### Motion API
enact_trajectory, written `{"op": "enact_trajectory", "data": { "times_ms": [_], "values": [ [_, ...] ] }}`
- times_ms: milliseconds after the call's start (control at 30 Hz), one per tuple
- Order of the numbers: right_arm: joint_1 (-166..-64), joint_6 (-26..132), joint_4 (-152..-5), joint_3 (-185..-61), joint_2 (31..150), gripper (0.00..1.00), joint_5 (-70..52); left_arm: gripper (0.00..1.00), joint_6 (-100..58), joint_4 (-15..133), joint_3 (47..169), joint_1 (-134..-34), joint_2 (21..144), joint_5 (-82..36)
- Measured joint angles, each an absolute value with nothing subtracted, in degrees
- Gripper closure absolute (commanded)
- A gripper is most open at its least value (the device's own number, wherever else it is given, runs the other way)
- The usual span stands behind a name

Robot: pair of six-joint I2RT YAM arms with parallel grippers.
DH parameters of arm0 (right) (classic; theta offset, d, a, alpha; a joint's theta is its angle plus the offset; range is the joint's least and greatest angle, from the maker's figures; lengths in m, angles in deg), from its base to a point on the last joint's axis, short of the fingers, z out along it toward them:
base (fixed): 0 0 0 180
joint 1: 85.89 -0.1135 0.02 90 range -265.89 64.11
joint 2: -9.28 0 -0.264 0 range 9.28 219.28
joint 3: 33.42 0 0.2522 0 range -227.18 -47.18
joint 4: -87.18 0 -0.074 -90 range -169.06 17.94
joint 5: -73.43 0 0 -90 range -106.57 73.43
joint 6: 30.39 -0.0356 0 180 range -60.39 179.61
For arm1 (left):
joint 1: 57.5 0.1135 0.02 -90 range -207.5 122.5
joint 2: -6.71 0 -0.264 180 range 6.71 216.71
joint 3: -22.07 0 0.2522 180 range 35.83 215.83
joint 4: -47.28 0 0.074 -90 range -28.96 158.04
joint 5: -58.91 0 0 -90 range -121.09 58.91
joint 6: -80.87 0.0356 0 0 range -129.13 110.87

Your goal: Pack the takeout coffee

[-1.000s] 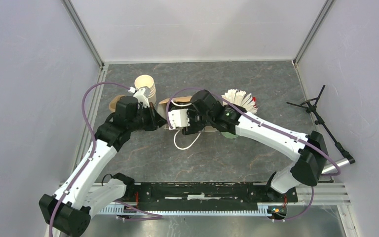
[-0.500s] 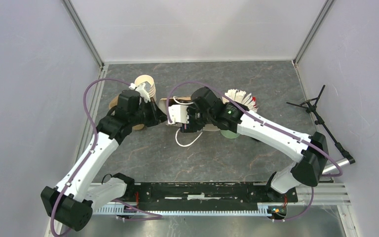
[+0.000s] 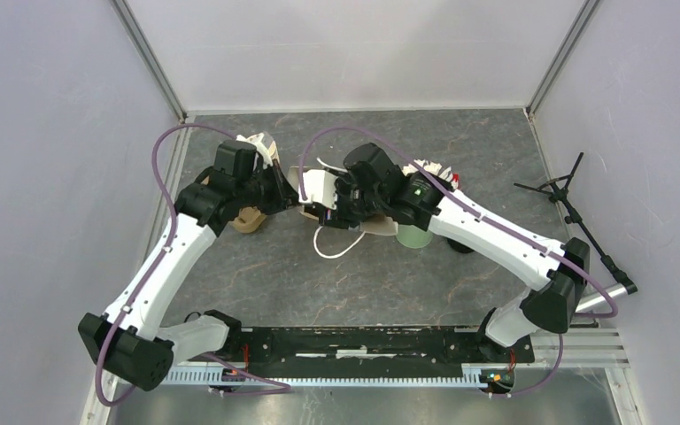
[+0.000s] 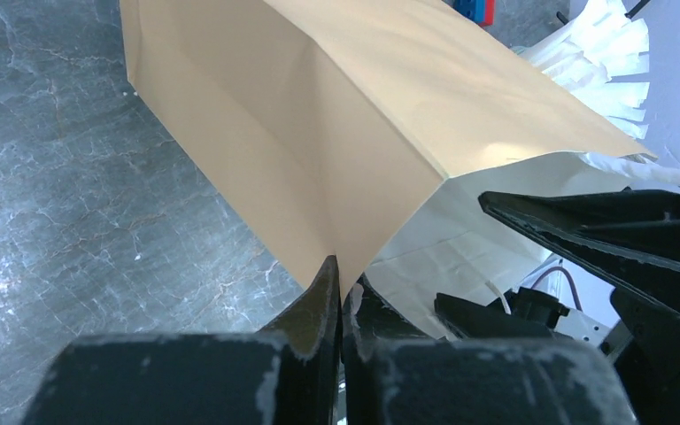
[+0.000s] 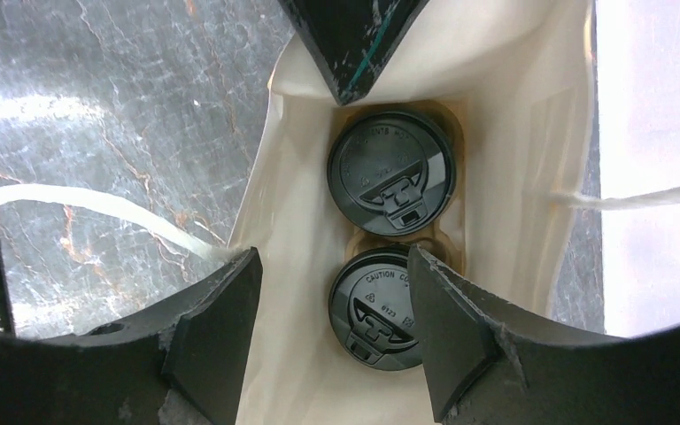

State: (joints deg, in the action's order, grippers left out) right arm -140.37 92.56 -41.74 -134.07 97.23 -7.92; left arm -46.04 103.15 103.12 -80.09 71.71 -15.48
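Two small paper coffee cups with round black plastic lids [image 5: 392, 171] are seen side by side at the bottom of an open brown paper bag [image 4: 319, 115], which is stood toward the far edge of the grey marbled counter [image 3: 363, 283]. The bag's rim is pinched in the fully closed left tool [image 4: 341, 274]. The right tool [image 5: 332, 266] is held spread above the bag's mouth, with nothing gripped.
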Motion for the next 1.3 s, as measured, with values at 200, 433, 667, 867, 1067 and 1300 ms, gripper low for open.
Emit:
{"op": "enact_trajectory", "data": {
  "times_ms": [200,433,667,867,1067,1300],
  "values": [
    [-140.02,89.00,-40.43,-139.51,98.52,0.31,-7.70,0.94,-46.67,106.41,106.62,-80.09,73.85,-15.48],
    [-138.40,84.32,-40.06,-142.22,100.44,0.33,-6.63,0.93,-46.91,109.88,109.63,-80.06,76.93,-15.43],
    [-137.33,79.51,-40.03,-142.75,100.99,0.33,-3.57,0.93,-47.42,111.15,111.45,-79.63,79.84,-14.25],
    [-135.76,76.69,-41.67,-142.75,100.99,0.33,-2.55,0.92,-48.68,112.05,112.10,-79.12,80.45,-13.88],
    [-133.09,75.23,-44.62,-142.75,102.21,0.33,-2.20,0.92,-49.29,113.32,113.31,-78.45,81.54,-12.94],
    [-131.87,73.65,-47.79,-142.73,103.76,0.32,-0.18,0.92,-49.40,115.59,114.55,-77.81,82.02,-12.99]
  ]
}}
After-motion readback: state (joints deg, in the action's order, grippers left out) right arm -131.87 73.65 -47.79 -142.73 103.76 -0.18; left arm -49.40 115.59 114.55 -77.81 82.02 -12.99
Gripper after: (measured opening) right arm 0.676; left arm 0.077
